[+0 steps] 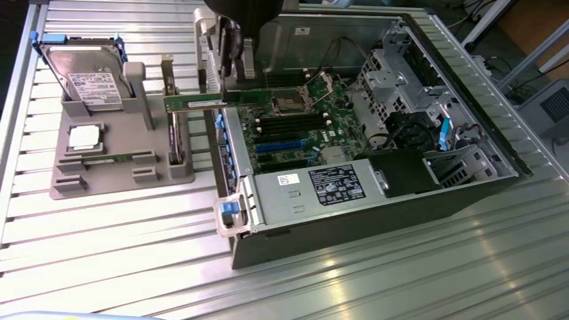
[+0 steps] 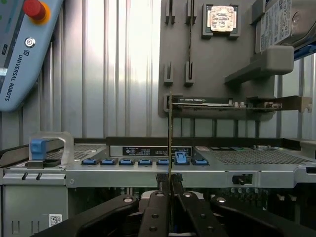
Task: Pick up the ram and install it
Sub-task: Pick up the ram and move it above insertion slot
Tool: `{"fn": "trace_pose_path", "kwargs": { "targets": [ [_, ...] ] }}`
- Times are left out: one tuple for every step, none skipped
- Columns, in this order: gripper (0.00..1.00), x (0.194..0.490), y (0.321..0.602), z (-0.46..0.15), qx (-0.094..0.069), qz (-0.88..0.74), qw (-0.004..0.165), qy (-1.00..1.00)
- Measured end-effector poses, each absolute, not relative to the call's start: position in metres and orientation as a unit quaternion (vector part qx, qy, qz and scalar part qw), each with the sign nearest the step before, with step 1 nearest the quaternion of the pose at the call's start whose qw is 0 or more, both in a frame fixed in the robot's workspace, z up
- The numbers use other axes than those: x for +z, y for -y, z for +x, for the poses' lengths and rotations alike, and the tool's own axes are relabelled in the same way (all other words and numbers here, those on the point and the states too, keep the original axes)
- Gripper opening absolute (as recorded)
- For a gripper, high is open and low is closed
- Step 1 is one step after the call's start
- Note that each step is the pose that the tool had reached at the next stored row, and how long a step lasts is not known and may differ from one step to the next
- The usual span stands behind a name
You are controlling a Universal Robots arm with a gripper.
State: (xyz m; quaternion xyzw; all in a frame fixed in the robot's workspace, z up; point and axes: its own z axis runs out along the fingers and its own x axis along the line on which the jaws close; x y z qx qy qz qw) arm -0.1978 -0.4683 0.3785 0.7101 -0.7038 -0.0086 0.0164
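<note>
The ram (image 1: pixel 193 102) is a thin green stick lying level in the air, reaching from the holder side past the left wall of the open computer case (image 1: pixel 266 227). My gripper (image 1: pixel 228 90) comes down from the top of the exterior view and is shut on the ram's middle. In the wrist view the ram (image 2: pixel 170 128) shows edge-on as a thin line rising from between the black fingers (image 2: pixel 157 210) of the gripper (image 2: pixel 170 192). The motherboard's dark memory slots (image 1: pixel 289 125) lie lower, to the exterior view's right of the ram.
A grey holder (image 1: pixel 116 175) on the slatted table carries a hard drive (image 1: pixel 86 77), a silver processor (image 1: pixel 84 135) and an upright expansion card (image 1: pixel 175 133). The case holds a power supply (image 1: pixel 311 188) and cables. A teach pendant (image 2: pixel 22 54) lies on the table.
</note>
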Motion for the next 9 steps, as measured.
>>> {"fn": "trace_pose_path", "kwargs": {
  "targets": [
    [0.13,0.3786,0.4684,-0.1971,-0.009,0.710,0.016,0.704],
    [0.13,0.3786,0.4683,-0.1963,-0.008,0.710,0.016,0.704],
    [0.13,0.3785,0.4683,-0.1956,-0.008,0.710,0.016,0.704],
    [0.13,0.3785,0.4683,-0.1944,-0.008,0.710,0.017,0.704],
    [0.13,0.3785,0.4684,-0.1936,-0.008,0.710,0.017,0.704],
    [0.13,0.3785,0.4684,-0.1922,-0.008,0.710,0.017,0.704],
    [0.13,0.3785,0.4684,-0.1910,-0.008,0.710,0.017,0.704],
    [0.13,0.3785,0.4683,-0.1903,-0.008,0.710,0.017,0.704],
    [0.13,0.3785,0.4684,-0.1896,-0.008,0.710,0.017,0.704]
  ]
}}
